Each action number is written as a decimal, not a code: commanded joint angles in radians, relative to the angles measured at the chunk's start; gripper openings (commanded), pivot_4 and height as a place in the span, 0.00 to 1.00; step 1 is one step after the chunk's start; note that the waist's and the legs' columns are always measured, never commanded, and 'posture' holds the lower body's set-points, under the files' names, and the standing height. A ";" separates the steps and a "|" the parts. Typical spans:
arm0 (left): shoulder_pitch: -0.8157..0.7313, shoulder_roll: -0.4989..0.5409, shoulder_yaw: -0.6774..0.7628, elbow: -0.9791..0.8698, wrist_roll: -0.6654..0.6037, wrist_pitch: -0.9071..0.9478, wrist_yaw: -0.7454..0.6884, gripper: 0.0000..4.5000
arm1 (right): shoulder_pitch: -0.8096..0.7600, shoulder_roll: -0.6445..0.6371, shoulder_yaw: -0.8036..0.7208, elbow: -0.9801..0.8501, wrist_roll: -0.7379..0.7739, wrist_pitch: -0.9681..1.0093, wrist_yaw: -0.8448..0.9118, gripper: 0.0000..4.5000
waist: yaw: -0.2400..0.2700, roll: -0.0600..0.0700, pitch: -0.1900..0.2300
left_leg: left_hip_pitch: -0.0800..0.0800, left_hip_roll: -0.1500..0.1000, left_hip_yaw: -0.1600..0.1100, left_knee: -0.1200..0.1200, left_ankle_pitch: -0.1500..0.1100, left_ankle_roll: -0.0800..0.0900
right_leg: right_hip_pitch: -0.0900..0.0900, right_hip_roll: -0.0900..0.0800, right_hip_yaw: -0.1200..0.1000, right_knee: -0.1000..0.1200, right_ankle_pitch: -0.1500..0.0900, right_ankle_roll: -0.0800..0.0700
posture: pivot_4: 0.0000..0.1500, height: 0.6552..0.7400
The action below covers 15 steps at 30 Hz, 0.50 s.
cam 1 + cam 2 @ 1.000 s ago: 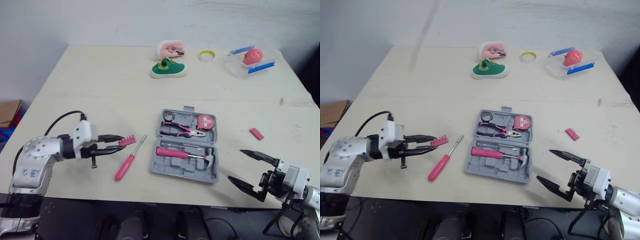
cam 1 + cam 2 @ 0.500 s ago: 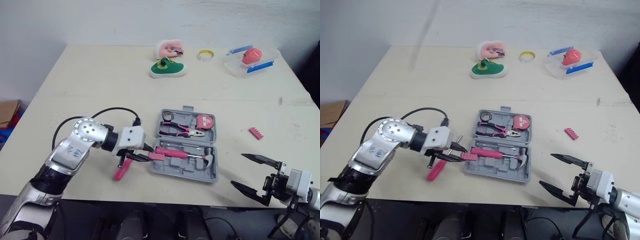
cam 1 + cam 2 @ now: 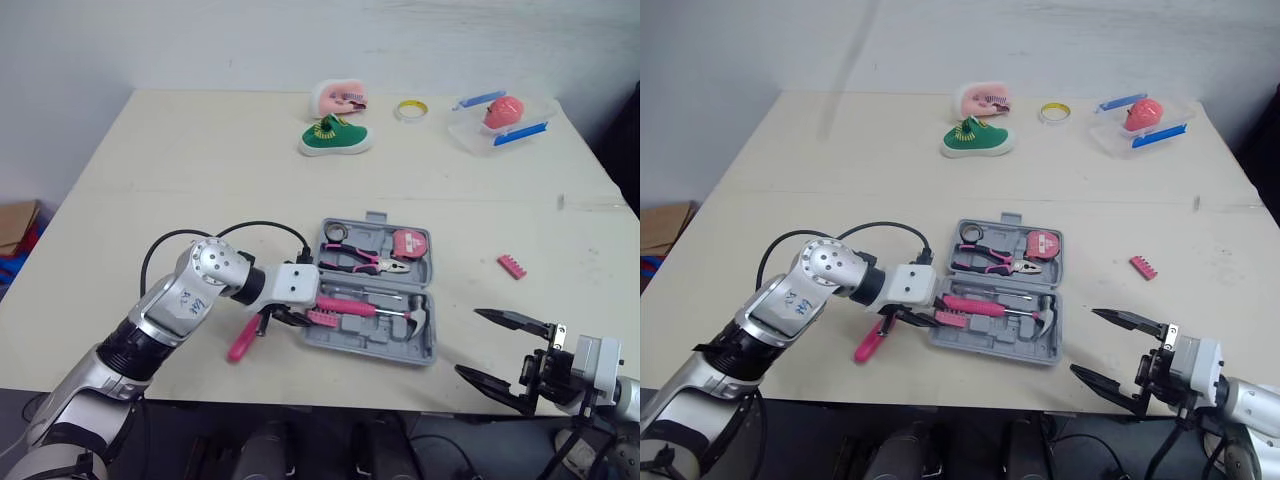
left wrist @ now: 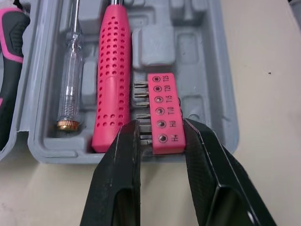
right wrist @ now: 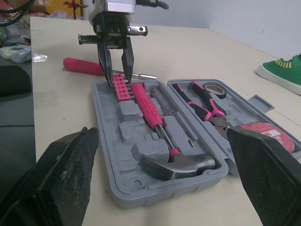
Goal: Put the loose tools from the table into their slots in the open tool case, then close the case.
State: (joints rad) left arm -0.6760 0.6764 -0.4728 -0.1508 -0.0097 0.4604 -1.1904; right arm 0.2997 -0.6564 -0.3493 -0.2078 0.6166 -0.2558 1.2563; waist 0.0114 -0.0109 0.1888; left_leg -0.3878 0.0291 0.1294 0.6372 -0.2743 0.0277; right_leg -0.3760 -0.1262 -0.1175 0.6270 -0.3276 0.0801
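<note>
Tabletop [image 3: 200, 160] holds the tool case [image 3: 372, 343]. In it, beside the hammer [image 4: 113, 70], the left gripper [image 4: 161, 125] clamps the bit holder [image 4: 163, 101]. Right gripper [image 3: 469, 342] gapes.

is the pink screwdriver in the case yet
No, the pink screwdriver lies on the table beside the tool case, near the left gripper, which is shut on the pink bit holder.

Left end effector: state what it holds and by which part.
The left end effector grips the pink bit holder at one end, across bit tips and plain side, over the tool case.
</note>
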 commanded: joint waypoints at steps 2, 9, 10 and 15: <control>-0.012 -0.006 -0.017 -0.015 0.026 0.021 -0.006 0.15 | 0.008 -0.002 -0.018 -0.044 0.012 0.006 -0.015 1.00 | 0.005 0.000 0.000 | 0.000 0.000 0.000 0.000 0.000 0.000 | 0.000 0.000 0.000 0.000 0.000 0.000 | 1.00 1.00; -0.027 -0.050 -0.028 0.019 0.081 -0.002 0.053 0.15 | -0.002 0.002 -0.010 -0.051 0.007 0.017 -0.026 1.00 | 0.013 0.000 0.000 | 0.000 0.000 0.000 0.002 -0.001 0.001 | 0.000 0.000 0.000 0.001 0.000 0.000 | 1.00 1.00; -0.028 -0.050 -0.026 0.024 0.090 -0.012 0.057 0.15 | -0.003 0.000 -0.008 -0.051 0.006 0.021 -0.027 1.00 | 0.013 0.000 0.000 | -0.001 0.000 0.000 0.004 -0.001 0.002 | 0.000 0.000 0.000 0.001 0.000 0.000 | 1.00 1.00; -0.022 -0.058 -0.012 0.010 0.062 -0.007 0.041 0.15 | -0.010 -0.004 -0.004 -0.051 0.006 0.034 -0.033 1.00 | 0.013 0.000 0.000 | -0.002 0.001 -0.001 0.008 -0.003 0.003 | 0.001 0.000 0.000 0.002 0.000 0.000 | 1.00 1.00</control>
State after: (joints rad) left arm -0.6909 0.6206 -0.4974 -0.1370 0.0483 0.4554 -1.1507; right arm 0.2904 -0.6564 -0.3494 -0.2301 0.6141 -0.2246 1.2285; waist 0.0242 -0.0109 0.1888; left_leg -0.3901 0.0299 0.1281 0.6458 -0.2771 0.0307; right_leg -0.3752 -0.1266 -0.1179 0.6289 -0.3273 0.0806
